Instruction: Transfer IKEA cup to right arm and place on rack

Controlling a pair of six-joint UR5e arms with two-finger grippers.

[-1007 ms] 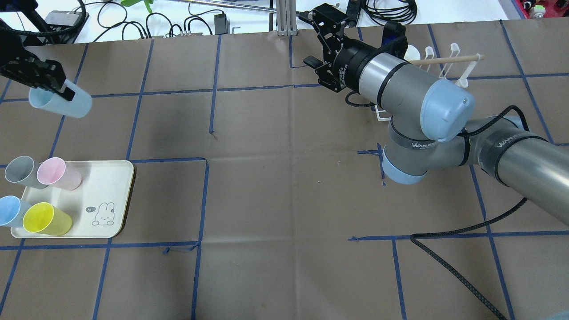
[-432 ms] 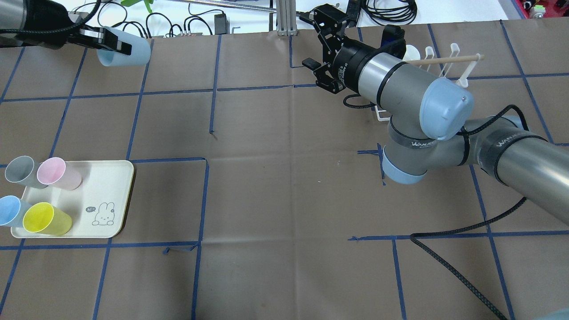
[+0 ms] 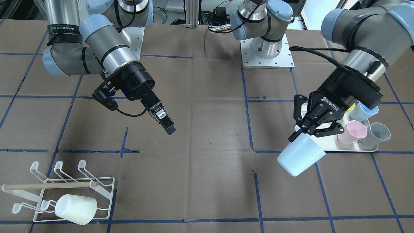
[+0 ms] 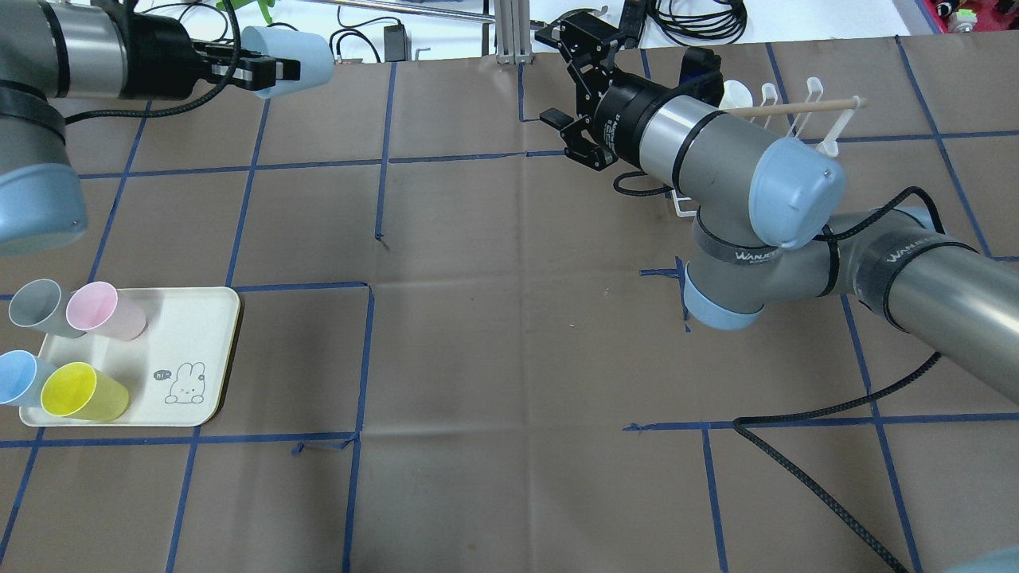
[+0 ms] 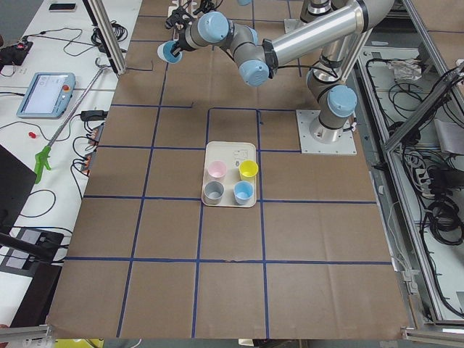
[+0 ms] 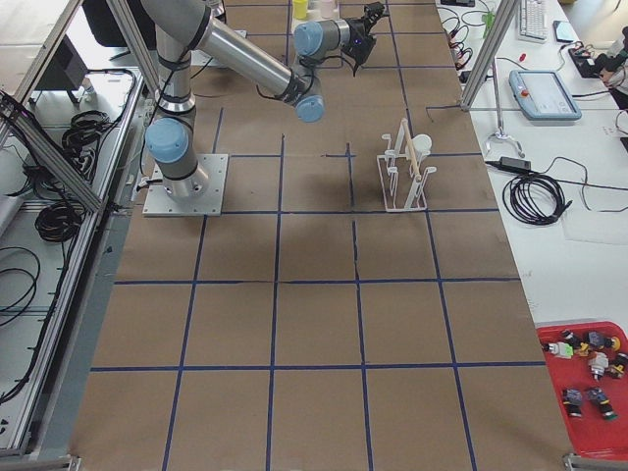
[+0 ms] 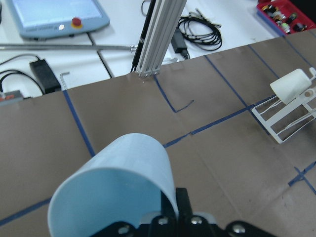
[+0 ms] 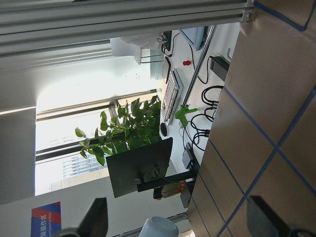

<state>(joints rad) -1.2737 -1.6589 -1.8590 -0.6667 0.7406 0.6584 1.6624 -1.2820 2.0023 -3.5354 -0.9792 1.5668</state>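
Observation:
My left gripper [image 4: 267, 70] is shut on the rim of a light blue IKEA cup [image 4: 306, 54], which it holds on its side in the air over the far left of the table. The front-facing view shows the same cup [image 3: 299, 158] hanging mouth-up and tilted below the gripper [image 3: 307, 133]. It fills the lower left wrist view [image 7: 118, 192]. My right gripper [image 4: 551, 79] hovers open and empty at the far middle, facing the cup, and is well apart from it. Behind the right arm stands the white wire rack [image 4: 812, 95] with one white cup [image 3: 76, 205] on a prong.
A cream tray [image 4: 199, 350] at the near left holds several cups: grey, pink, blue and yellow. A black cable [image 4: 804, 469] trails over the near right of the table. An aluminium post [image 4: 509, 32] and cables lie beyond the table's far edge.
My left arm has swung the blue cup from the far-left edge up and rightward, closer to the right gripper. The right gripper has shifted slightly and stays open.

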